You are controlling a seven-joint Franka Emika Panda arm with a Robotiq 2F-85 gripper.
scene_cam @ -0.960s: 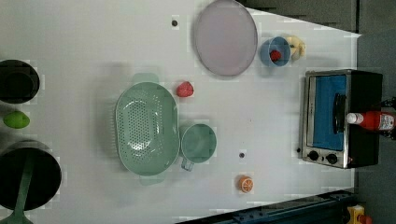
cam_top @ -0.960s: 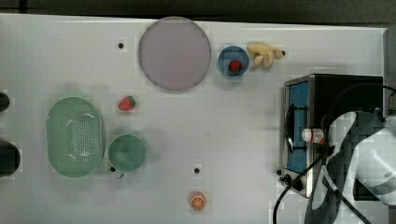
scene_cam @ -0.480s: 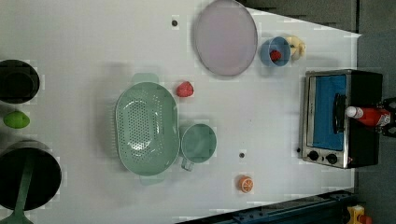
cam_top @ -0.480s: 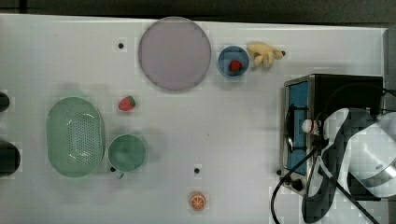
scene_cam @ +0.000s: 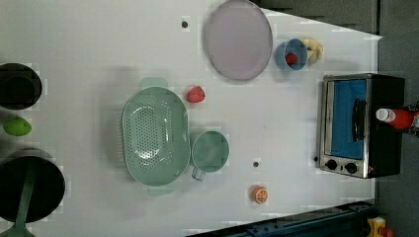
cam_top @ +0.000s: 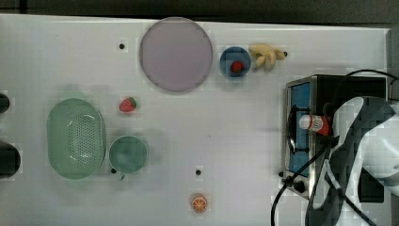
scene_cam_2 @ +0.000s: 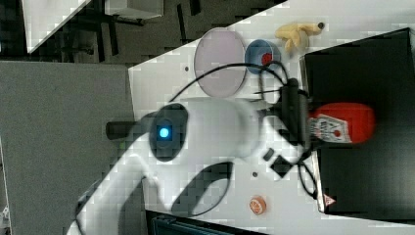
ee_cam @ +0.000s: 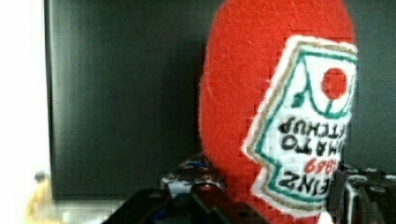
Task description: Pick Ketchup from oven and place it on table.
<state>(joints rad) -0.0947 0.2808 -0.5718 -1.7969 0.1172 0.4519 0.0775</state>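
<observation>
Wrist view puts the hand (ee_cam: 275, 205) nearest, its dark fingers (ee_cam: 359, 196) clamped around the lower body of the Ketchup (ee_cam: 275, 107), which lies on its side on top of the black oven (cam_top: 336, 136), not yet over the table (cam_top: 235, 136). Judged risk: the soft bottle could tip or slip from the grip when carried off sideways. Farther out lie two strawberries, one colander (cam_top: 75, 138), one cup (cam_top: 128, 154), one plate (cam_top: 175, 54).
</observation>
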